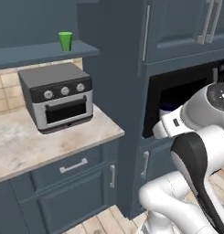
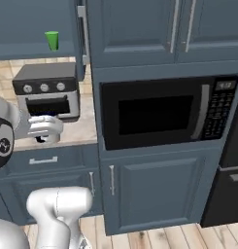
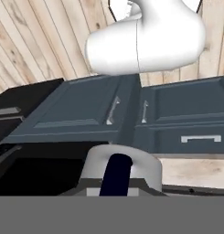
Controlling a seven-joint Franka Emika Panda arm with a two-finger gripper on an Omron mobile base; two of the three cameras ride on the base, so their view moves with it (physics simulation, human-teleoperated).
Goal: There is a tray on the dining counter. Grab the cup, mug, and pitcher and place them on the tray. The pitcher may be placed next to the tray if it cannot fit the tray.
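Green cup (image 1: 65, 41): upright on a blue-grey wall shelf (image 1: 31, 54), above and behind the toaster oven (image 1: 58, 98), well apart from the arm. Same cup (image 2: 52, 40) at the upper left of the right base view, above the oven.

Grey toaster oven: seated on a beige marbled worktop (image 1: 49, 141), door closed, three knobs across the front panel.

Black microwave (image 2: 159, 114): built into the tall blue cabinet column to the right of the worktop, door closed.

Gripper (image 2: 42, 136): raised in front of the toaster oven in the right base view, at roughly worktop height, with a small dark shape directly beneath the hand. Jaws drawn almost fully together, pinching the mug.

Mug (image 3: 141, 167): at the bottom centre of the hand view, right at the fingertips. Pale rounded body, with a dark navy handle toward the camera. Exact contact point of the fingers on the mug: hidden, cannot tell.

Beyond the mug in the hand view: blue cabinet doors (image 3: 86, 114) with pale bar handles, a drawer front, and a plank wooden floor (image 3: 40, 41).
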